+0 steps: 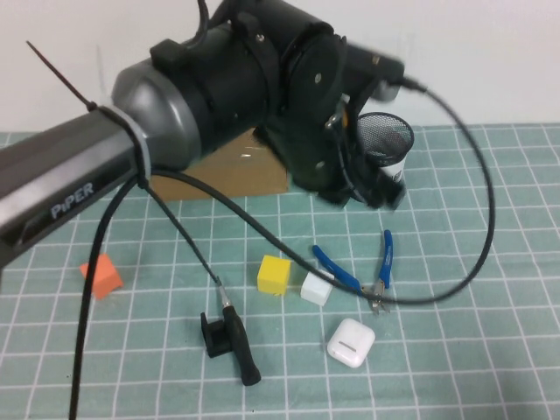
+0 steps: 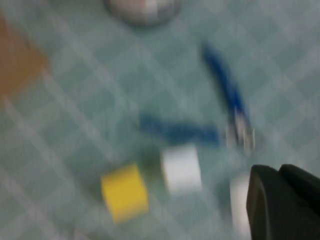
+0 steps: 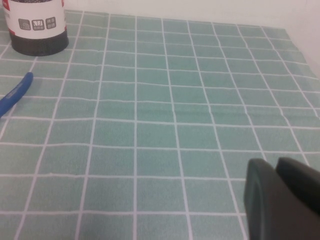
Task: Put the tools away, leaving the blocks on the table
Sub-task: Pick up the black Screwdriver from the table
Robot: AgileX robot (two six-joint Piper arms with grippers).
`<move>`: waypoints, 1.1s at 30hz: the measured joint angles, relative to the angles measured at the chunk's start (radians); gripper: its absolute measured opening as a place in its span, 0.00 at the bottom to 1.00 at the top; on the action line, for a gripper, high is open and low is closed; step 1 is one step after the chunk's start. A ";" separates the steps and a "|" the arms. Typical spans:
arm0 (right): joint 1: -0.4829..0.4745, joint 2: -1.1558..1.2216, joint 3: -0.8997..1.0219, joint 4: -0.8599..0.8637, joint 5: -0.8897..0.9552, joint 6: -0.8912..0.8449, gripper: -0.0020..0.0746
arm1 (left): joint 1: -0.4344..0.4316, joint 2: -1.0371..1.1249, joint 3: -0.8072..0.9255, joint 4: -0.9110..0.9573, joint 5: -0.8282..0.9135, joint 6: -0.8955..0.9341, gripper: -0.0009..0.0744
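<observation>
Teal gridded table (image 1: 490,350): blue-handled pliers (image 1: 354,273) centre-right, handles splayed toward far side. Left gripper (image 2: 282,200) pressed together, empty, hovering nearer them than right gripper (image 3: 280,200), also closed, parked right.

even, soft overhead light on my counter (image 1: 490,367), faint shadows, no glare. my left wrist view is heavily motion-blurred; high and right wrist views sharp.
</observation>
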 joint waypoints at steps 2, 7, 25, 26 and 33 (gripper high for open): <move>0.000 0.000 0.000 0.000 0.000 0.000 0.02 | 0.000 -0.005 -0.002 -0.014 0.106 0.009 0.01; 0.000 0.000 0.000 0.000 0.000 0.000 0.02 | 0.000 -0.033 0.041 -0.026 0.168 0.011 0.01; 0.000 0.000 0.000 0.000 0.000 0.000 0.02 | 0.000 -0.180 0.611 -0.134 -0.122 -0.027 0.05; 0.000 0.000 0.000 0.000 0.000 0.000 0.02 | 0.002 -0.173 0.620 -0.138 -0.147 -0.027 0.06; 0.000 0.000 0.000 0.000 0.000 0.000 0.02 | 0.086 -0.111 0.629 -0.173 -0.199 -0.059 0.06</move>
